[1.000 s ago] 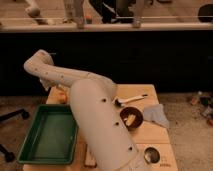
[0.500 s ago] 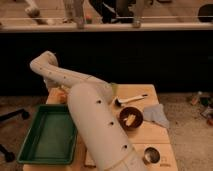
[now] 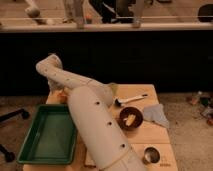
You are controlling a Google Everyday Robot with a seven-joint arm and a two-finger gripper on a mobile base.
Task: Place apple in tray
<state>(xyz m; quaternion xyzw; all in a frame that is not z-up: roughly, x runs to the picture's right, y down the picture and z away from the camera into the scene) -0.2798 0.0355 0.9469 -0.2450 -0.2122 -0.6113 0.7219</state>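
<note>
The green tray (image 3: 30, 150) lies at the table's left front, nothing visible in it. Just past its far right corner a small orange-yellow apple (image 3: 63, 95) peeks out beside my arm. My white arm rises from the bottom centre, bends at an elbow (image 3: 48, 66) at the upper left and drops toward the apple. My gripper (image 3: 58, 90) sits at the end of that drop, right by the apple and mostly hidden behind the arm.
On the wooden table (image 3: 142, 134) stand a brown bowl (image 3: 131, 118) with yellowish contents, a spoon (image 3: 131, 99), a grey cloth (image 3: 158, 114) and a small metal cup (image 3: 150, 155). A dark wall and a railing run behind.
The arm's elbow has shifted a little to the right over the table's far left corner. The tray and the other table items have stayed put.
</note>
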